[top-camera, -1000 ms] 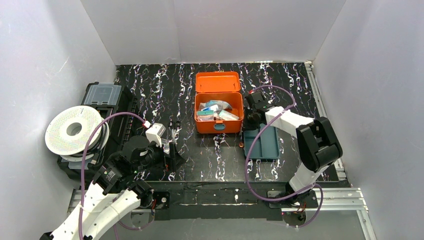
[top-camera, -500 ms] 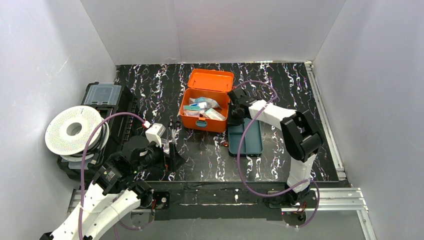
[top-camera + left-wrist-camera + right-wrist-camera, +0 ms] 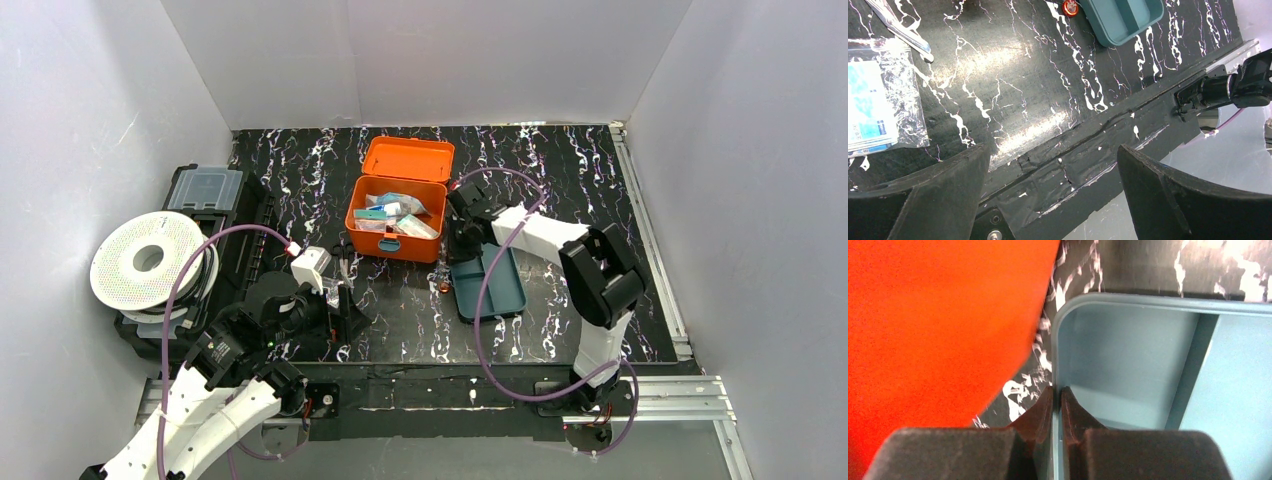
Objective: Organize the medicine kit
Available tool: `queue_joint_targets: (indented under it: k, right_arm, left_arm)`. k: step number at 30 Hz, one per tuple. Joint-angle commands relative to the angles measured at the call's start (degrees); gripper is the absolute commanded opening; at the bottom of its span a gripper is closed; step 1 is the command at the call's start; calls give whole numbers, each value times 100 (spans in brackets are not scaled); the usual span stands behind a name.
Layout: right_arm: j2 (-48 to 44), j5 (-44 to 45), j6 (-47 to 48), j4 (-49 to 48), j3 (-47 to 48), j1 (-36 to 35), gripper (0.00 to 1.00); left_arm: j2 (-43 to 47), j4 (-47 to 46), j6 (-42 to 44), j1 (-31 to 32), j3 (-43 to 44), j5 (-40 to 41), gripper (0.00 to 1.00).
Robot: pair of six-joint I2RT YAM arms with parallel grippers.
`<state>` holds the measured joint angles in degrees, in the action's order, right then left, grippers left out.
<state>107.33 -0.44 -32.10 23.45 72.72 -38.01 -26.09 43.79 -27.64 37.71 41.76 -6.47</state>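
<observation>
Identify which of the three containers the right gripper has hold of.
The teal tray: the right gripper pinches its rim. The open orange medicine kit and black case sit ungripped.

Right claw point(image 3: 1057, 395) pinched tight, arm outstretched; left claw point(image 3: 1052, 152) agape — arm folded.

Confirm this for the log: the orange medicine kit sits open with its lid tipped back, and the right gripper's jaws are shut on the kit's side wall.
One detail is wrong. The right gripper has its jaws shut on the rim of the teal tray, not on the kit's side wall, as the right wrist view shows. The medicine kit does sit open with its lid tipped back.
</observation>
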Motion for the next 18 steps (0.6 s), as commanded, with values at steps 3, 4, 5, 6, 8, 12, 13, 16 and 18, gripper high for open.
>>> queue_joint_targets:
  k: [3, 4, 5, 6, 8, 12, 13, 16, 18]
  right_arm:
    - [-825, -88, 247, -14, -1026, -135, 1]
    - [-937, -86, 225, -58, -1155, -156, 1]
    - [-1034, -82, 200, -86, -1268, -180, 1]
    - [-1138, -68, 163, -106, -1372, -203, 2]
    - [-1324, -35, 88, -139, -1537, -250, 5]
    - [-1682, 184, 39, -101, -1630, -318, 24]
    - [-1780, 277, 43, -61, -1609, -328, 29]
    - [-2083, 425, 99, 26, -1525, -344, 46]
    - [-2309, 492, 130, 88, -1474, -344, 58]
  left_arm:
    - [-28, 26, 80, 22, 121, 0, 98]
    - [-31, 24, 82, 22, 119, 4, 98]
    - [-36, 24, 81, 20, 122, 12, 98]
    - [-38, 25, 83, 18, 122, 15, 98]
    - [-52, 32, 77, 20, 122, 31, 98]
    - [-107, 52, 70, 19, 132, 73, 98]
    - [-120, 60, 65, 17, 137, 88, 98]
    - [-173, 101, 39, 19, 156, 219, 98]
    - [-242, 160, 3, 20, 185, 342, 98]
